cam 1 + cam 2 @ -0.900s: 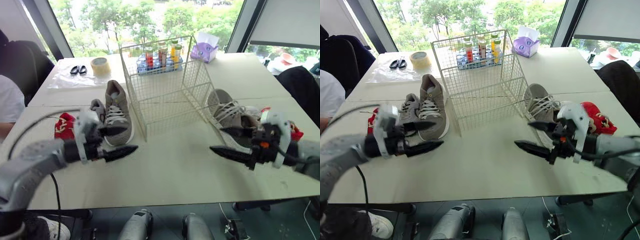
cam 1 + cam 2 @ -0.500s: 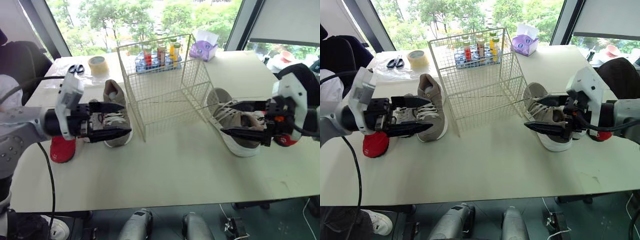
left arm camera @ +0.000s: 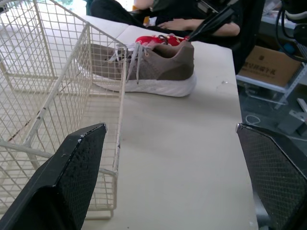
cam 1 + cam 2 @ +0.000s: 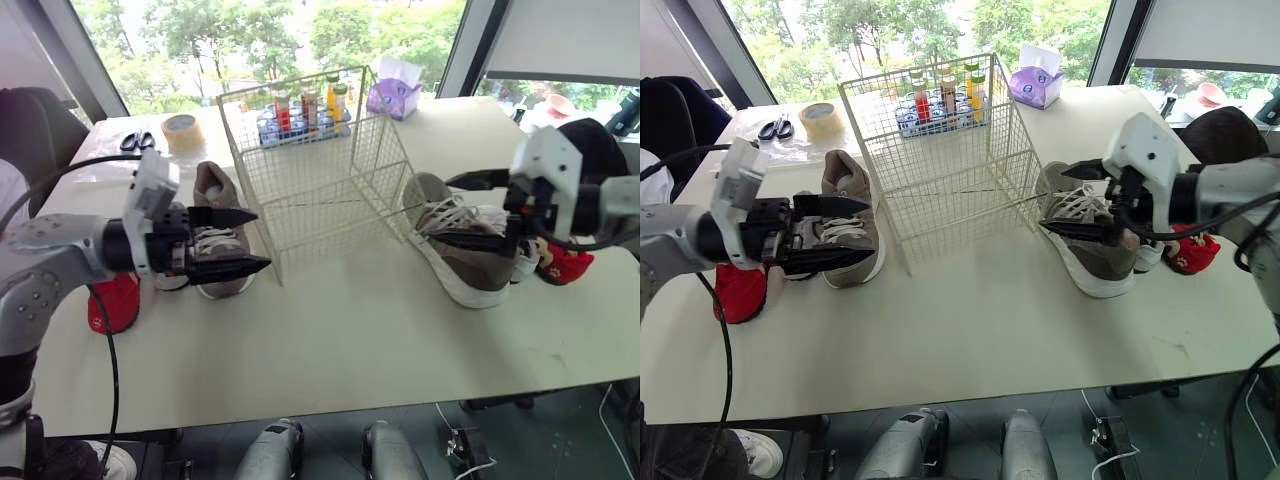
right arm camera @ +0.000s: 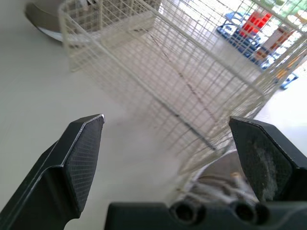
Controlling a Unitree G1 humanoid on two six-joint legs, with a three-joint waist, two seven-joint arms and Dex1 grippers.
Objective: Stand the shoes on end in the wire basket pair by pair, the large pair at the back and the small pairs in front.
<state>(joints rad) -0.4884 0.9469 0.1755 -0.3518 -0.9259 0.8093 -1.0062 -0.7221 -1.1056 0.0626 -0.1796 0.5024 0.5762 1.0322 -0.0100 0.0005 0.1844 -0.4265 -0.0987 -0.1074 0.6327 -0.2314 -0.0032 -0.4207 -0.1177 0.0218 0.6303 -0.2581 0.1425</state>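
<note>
A cream wire basket of thin square mesh sits mid-table, with a rack of bottles, a purple tissue box, a tape roll and scissors behind it. All the shoes lie outside it. A grey laced sneaker and a red small shoe lie to its left. A second grey sneaker with a white sole and another red shoe lie to its right. The left gripper reaches level over its sneaker, jaws apart. The right gripper hovers at the other's laces, jaws spread wide.
</note>
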